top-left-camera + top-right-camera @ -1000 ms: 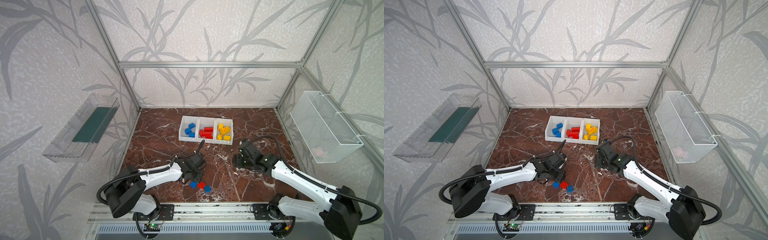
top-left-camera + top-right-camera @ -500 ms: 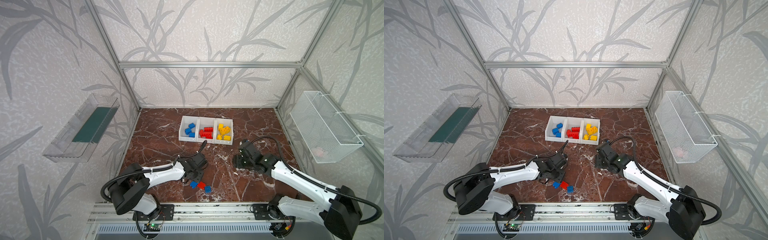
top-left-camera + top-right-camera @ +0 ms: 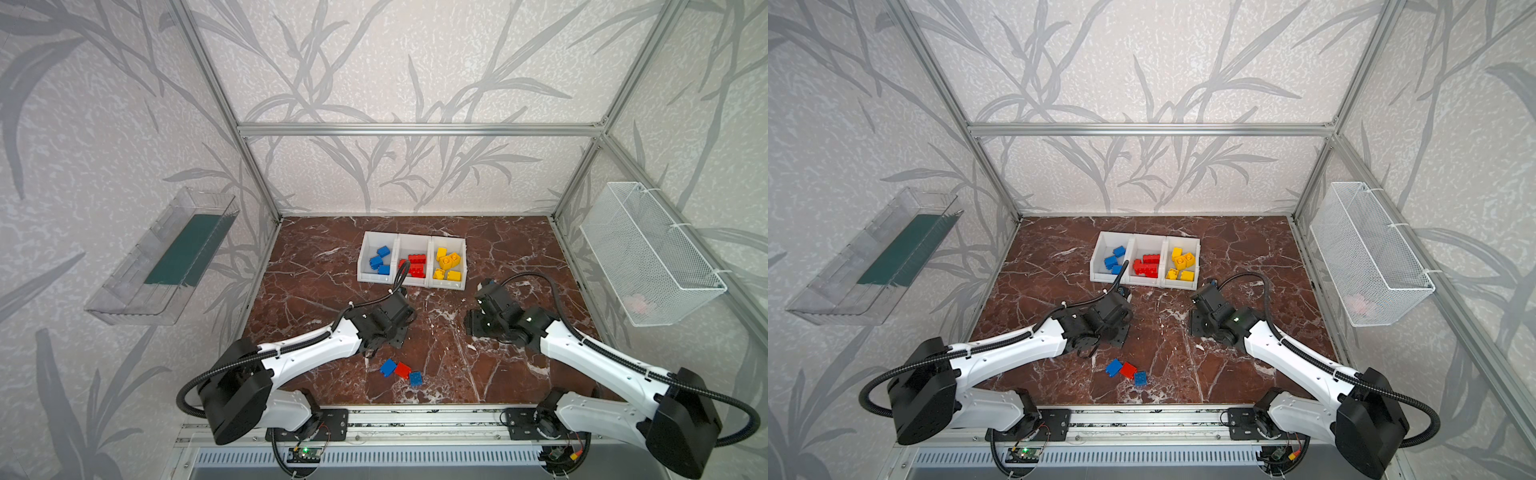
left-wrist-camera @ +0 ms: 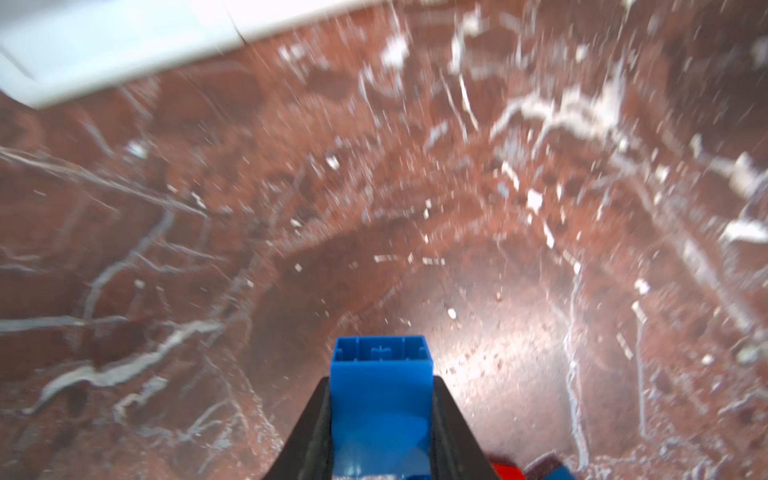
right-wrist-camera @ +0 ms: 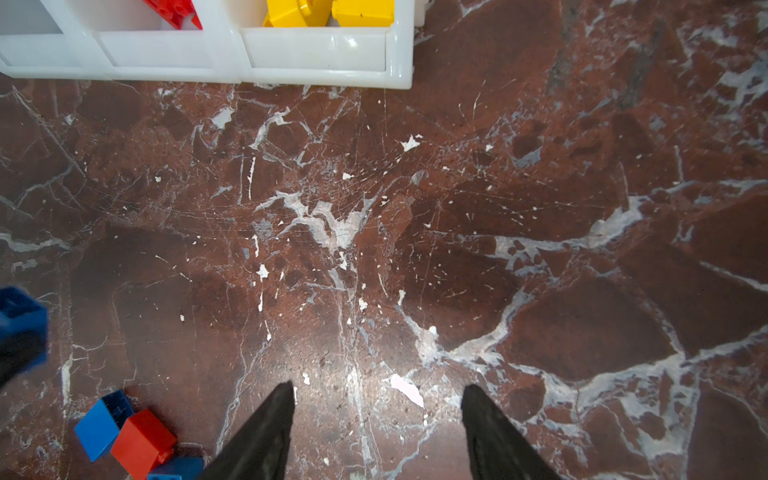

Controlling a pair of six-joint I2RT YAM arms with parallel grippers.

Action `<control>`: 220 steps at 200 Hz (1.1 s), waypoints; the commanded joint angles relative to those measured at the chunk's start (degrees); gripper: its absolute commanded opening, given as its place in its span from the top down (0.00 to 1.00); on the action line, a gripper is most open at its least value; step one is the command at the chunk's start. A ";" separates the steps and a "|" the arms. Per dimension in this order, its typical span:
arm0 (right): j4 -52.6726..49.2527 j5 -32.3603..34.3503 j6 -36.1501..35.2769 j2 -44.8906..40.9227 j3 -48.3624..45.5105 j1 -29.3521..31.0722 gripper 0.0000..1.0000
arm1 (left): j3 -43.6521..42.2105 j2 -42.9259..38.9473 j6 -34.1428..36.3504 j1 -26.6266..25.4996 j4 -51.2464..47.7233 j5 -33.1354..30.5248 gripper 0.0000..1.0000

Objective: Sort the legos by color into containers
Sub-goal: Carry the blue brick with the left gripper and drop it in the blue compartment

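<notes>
Nearest the front edge, three loose legos (image 3: pixel 402 370) lie touching on the table (image 3: pixel 316 291): blue, red, blue. Just behind them, the left gripper (image 4: pixel 381 379) has now closed on a blue brick (image 4: pixel 380 357) and lifts it, so I think the carry can begin. The right gripper (image 5: pixel 378 385) hovers half open, empty. Farther back stand the containers (image 3: pixel 449 284); blue belongs in the leftmost.

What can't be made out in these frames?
- Held blue brick: hidden under the left arm in both top views, and cut by the edge in the left wrist view.
- Containers: blurred and cut by the edge in the left wrist view.
- Wire basket: pinkish content behind mesh, too faint to name.
- Loose blue brick: cut off by the right wrist view's edge.
</notes>
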 commanded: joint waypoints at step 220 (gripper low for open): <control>-5.51 -0.63 -1.22 -4.85 2.87 0.70 0.34 | 35.29 30.41 7.74 30.98 11.22 14.02 0.40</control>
